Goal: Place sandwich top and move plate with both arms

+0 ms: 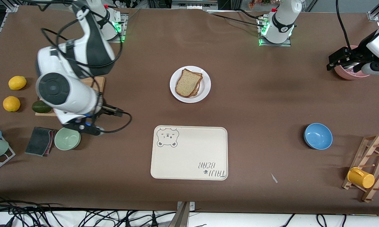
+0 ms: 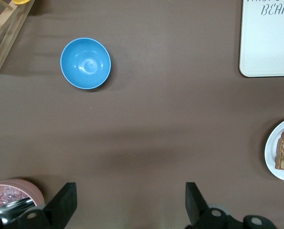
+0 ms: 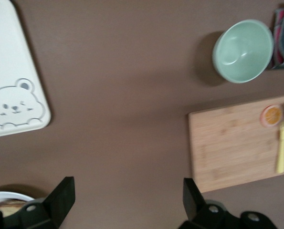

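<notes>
The left pincer [image 2: 127, 205] hangs with its fingers apart over the bare brown surface [image 1: 271, 104] near a pink bowl [image 1: 347, 73] at the left arm's end. The right pincer [image 3: 125, 202], likewise spread wide and holding nothing, is over the surface beside a wooden cutting board [image 3: 237, 143] and a green bowl [image 1: 67, 138]. The sandwich top [image 1: 188, 82] lies on the stack on the plate [image 1: 205, 90] (mid-surface), farther from the front camera than the cream bear tray [image 1: 189, 153]
</notes>
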Controlling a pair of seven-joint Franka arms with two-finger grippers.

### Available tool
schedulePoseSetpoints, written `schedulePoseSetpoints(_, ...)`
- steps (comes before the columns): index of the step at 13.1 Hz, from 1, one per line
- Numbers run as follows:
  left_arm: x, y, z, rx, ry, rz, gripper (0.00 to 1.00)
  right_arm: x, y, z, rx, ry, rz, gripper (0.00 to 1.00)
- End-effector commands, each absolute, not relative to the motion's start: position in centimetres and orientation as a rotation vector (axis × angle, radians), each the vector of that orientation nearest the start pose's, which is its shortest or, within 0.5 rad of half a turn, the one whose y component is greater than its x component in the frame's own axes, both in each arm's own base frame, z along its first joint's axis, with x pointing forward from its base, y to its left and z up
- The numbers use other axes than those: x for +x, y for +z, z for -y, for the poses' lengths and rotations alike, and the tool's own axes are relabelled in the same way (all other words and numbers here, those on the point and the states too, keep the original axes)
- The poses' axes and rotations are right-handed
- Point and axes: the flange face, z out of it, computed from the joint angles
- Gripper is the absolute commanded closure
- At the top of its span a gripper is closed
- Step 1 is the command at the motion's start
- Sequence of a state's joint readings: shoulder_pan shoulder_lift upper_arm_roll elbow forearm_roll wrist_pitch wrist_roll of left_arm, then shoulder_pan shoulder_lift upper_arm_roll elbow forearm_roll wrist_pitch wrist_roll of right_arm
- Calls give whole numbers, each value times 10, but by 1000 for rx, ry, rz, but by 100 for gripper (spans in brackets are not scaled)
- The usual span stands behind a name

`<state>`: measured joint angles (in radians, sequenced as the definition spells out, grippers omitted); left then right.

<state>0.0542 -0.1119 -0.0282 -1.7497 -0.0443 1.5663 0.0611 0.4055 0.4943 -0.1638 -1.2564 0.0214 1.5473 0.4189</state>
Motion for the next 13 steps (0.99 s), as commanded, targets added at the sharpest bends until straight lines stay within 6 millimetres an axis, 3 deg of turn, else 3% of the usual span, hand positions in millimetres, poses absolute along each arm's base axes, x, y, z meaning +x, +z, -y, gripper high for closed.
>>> schedulePoseSetpoints(1, 518, 603, -11, -3159, 113, -52, 0, 652, 501, -121, -3227, 271, -112, 0)
schedulePoseSetpoints(3, 518, 604, -11, -3159, 113, -52, 0, 651, 526, -62, -3156, 252, -10, 0)
schedulePoseSetpoints(6, 518, 603, -11, -3159, 115, -52, 0, 647, 548, -10, -3095, 187, -51, 0)
schedulePoseSetpoints(7, 519, 603, -12, -3157, 113, -52, 0, 637, 569, 2, -3092, 152, -25, 0)
schedulePoseSetpoints(9, 522, 599, -11, -3133, 118, -60, 0, 621, 589, 20, -3163, 126, 35, 0)
schedulePoseSetpoints(13, 524, 601, -12, -3120, 111, -63, 0, 608, 589, 16, -3101, 111, 94, 0)
